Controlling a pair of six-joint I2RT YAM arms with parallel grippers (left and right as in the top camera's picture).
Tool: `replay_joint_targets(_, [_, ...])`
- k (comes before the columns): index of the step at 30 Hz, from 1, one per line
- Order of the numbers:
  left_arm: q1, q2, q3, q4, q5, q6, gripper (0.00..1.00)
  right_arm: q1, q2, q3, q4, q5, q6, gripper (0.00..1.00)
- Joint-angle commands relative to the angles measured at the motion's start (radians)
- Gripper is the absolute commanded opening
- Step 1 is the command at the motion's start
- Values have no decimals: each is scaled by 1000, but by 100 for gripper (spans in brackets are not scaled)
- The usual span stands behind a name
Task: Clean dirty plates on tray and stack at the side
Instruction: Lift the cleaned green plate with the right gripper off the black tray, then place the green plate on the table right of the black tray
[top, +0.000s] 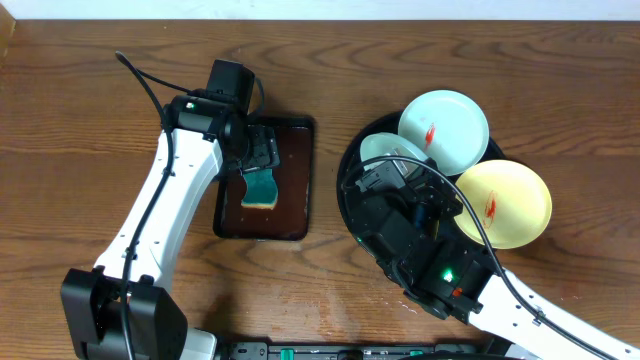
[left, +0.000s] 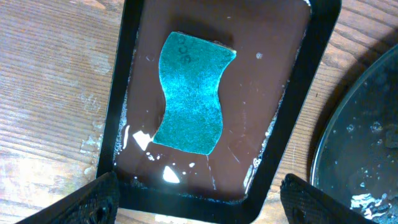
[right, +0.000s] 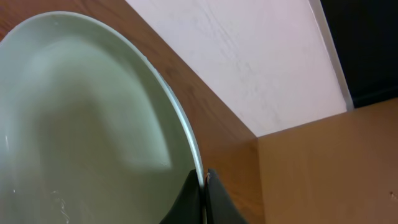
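Observation:
My right gripper (right: 204, 186) is shut on the rim of a pale bluish-white plate (right: 81, 130) and holds it tilted up over the black round tray (top: 352, 205); from overhead this plate (top: 385, 150) shows just above the right arm. A second bluish-white plate (top: 444, 130) with a red smear and a pale yellow plate (top: 505, 203) with a red smear lie at the tray's far and right sides. My left gripper (left: 199, 199) is open and empty above the brown rectangular tray (left: 127, 74), over the teal sponge (left: 191, 93).
The brown rectangular tray (top: 300, 150) with the sponge (top: 262, 187) lies left of the black tray, wet with droplets. The black tray's rim (left: 348, 137) shows at the right of the left wrist view. Wood-grain tabletop (top: 80, 120) lies all around.

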Motion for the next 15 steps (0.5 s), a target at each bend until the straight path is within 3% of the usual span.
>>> replay_joint_targets(1, [-1, -11, 17, -2, -5, 6, 83, -71, -9, 14, -3, -47, 213, 1])
replay_joint_targets(4, [-1, -11, 17, -2, -5, 6, 83, -250, -11, 16, -36, -288, 333, 1])
replay_joint_targets(12, [-1, -11, 18, -2, -5, 6, 83, -937, -64, 72, -41, -1369, 376, 1])
replay_joint_targets(15, [-1, -11, 17, -2, -5, 6, 83, -1199, -54, 76, -16, -1520, 421, 1])
